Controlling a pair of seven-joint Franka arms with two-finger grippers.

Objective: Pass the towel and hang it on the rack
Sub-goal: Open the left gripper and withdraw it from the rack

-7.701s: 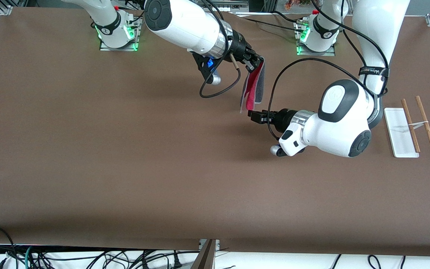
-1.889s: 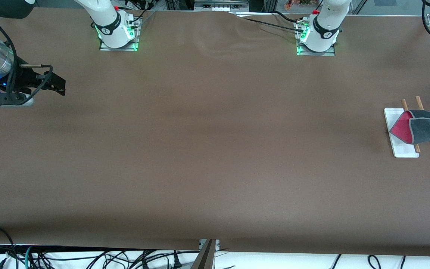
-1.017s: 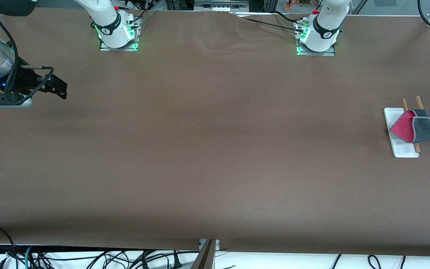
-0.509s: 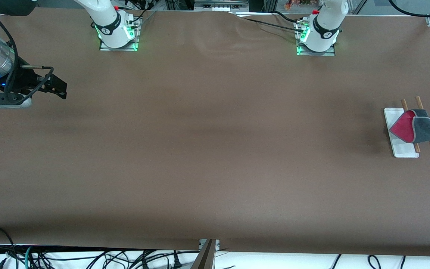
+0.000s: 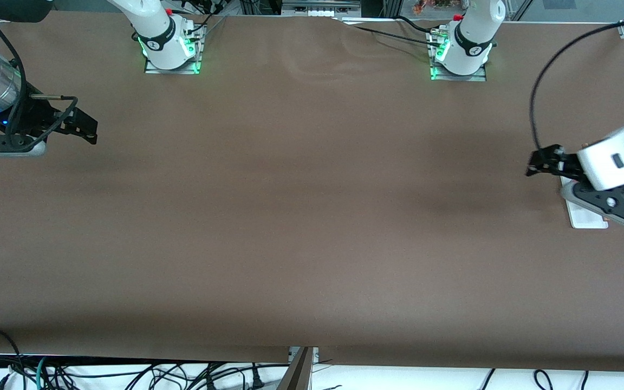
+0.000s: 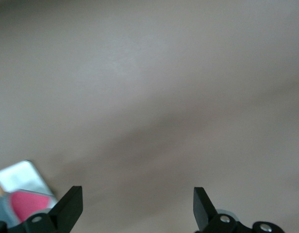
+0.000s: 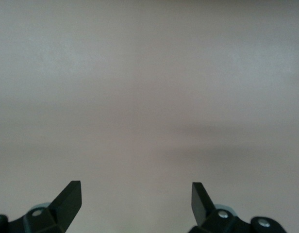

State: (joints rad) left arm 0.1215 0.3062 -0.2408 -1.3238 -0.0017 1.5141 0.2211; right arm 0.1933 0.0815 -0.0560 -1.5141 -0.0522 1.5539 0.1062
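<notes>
Sitting at three o'clock on the brown table [image 5: 312,227], the rack [image 5: 583,218] shows only a corner of its white base under the left arm. The towel [image 6: 28,204] is hidden there in the front view; the left wrist view shows a pink-red bit of it by the white base. The left gripper [image 5: 540,163] hangs over the table at nine o'clock from the rack, fingers spread wide, holding nothing. At the table's nine o'clock end, the right gripper [image 5: 91,131] waits, fingers spread wide too.
</notes>
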